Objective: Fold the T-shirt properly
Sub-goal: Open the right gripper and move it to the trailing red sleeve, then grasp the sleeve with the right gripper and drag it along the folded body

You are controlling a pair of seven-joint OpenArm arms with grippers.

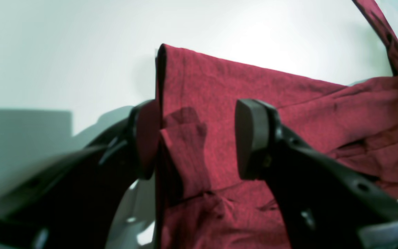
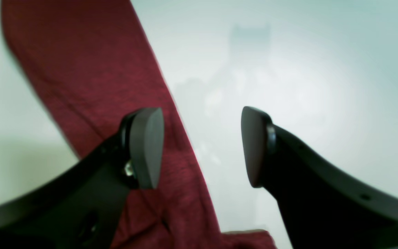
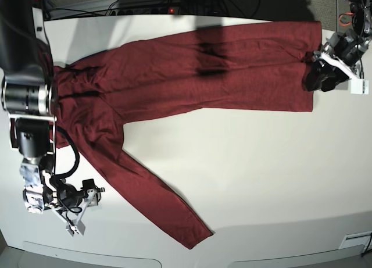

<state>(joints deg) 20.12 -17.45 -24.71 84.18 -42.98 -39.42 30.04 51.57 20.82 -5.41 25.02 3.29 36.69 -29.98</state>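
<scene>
One dark red T-shirt of thin, wrinkly knit lies spread along the far edge of the smooth white tabletop, one long sleeve slanting toward the near edge. Two black claws, both with jaws apart and holding nothing: the left gripper over the folded hem at one end, the right gripper beside the sleeve.

A white bench fills the base view; black cables lie along its far edge.
</scene>
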